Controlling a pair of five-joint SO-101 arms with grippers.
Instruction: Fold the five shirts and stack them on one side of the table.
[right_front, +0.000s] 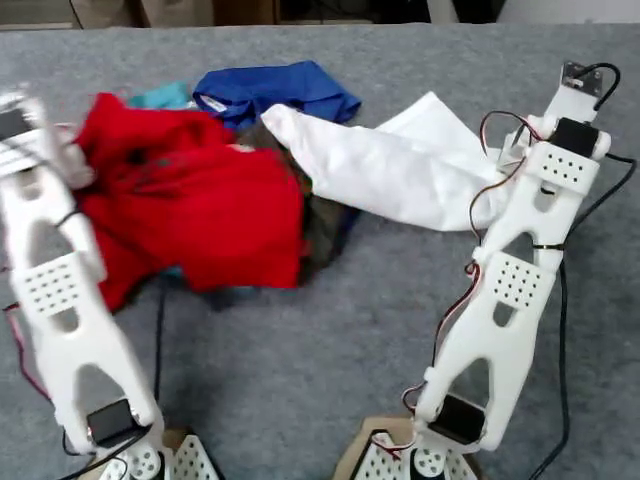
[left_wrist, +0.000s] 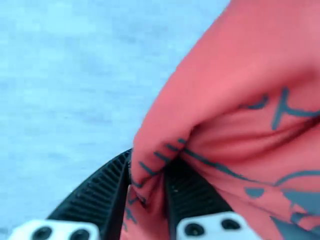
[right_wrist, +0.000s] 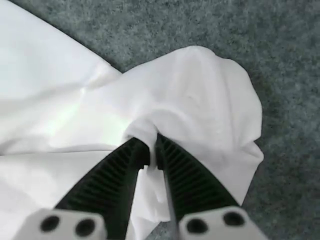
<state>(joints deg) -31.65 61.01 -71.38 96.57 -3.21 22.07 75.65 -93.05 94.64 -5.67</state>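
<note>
A red shirt (right_front: 190, 200) lies bunched on top of a pile at the left of the grey table. My left gripper (left_wrist: 150, 172) is shut on a fold of the red shirt (left_wrist: 240, 110), which carries dark printed lines. A white shirt (right_front: 390, 160) is spread to the right of the pile. My right gripper (right_wrist: 152, 147) is shut on a pinch of the white shirt (right_wrist: 190, 100) near its right edge. A blue shirt (right_front: 275, 90) lies behind the pile, a teal one (right_front: 160, 96) peeks out beside it, and a dark one (right_front: 322, 225) shows under the red.
The grey felt table (right_front: 330, 380) is bare in front between the two arm bases. Cables run along the right arm (right_front: 520, 250) and beside the left arm (right_front: 60, 290). Boxes stand beyond the table's far edge.
</note>
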